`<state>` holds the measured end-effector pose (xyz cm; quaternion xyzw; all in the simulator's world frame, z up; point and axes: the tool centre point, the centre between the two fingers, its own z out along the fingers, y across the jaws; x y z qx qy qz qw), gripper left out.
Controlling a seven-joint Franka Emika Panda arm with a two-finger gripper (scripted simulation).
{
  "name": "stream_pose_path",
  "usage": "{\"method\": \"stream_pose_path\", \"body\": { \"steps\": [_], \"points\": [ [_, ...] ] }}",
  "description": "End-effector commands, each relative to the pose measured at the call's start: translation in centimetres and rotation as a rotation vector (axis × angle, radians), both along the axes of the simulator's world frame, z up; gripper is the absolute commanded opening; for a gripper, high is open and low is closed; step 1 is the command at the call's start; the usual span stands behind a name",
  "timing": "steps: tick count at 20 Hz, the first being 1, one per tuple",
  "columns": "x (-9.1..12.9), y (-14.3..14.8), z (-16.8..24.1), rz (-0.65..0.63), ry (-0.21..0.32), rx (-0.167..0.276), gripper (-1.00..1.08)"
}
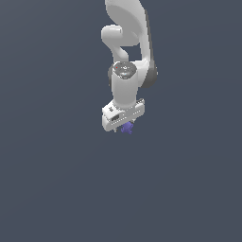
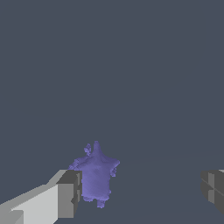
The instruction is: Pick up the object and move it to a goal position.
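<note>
White arm [image 1: 126,56]: hung over a plain grey floor [image 1: 52,179].
Gripper [image 1: 124,126]: spread wide, pinching nothing.
Object [image 2: 95,174]: purple-blue lump between the fingers, against one finger [image 2: 70,193], well apart from the other.

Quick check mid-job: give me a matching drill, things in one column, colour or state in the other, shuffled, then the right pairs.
Things:
1. the object
2. the claw
3. finger pads
4. the floor

Colour or state:
A. plain dark slate grey
B. purple-blue, lumpy
C. dark grey blocks
D. white, open, with a wide gap

Pairs: 1-B, 2-D, 3-C, 4-A.

In the wrist view the object sits beside one finger pad, far from the other. In the exterior view it shows just below the claw.
</note>
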<state>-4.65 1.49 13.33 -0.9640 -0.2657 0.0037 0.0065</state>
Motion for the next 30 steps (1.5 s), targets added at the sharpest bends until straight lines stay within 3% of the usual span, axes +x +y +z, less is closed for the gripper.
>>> {"method": "stream_pose_path", "body": {
  "steps": [1,20,30],
  "points": [
    [-0.6,0.2,-0.4,0.076,-0.002,-0.001,1.00],
    [-5.2,1.6,-3.3,0.638,-0.011,-0.006,1.00],
    [-6.7,2.1,-4.1,0.808,-0.014,-0.006,1.00]
  ]
}}
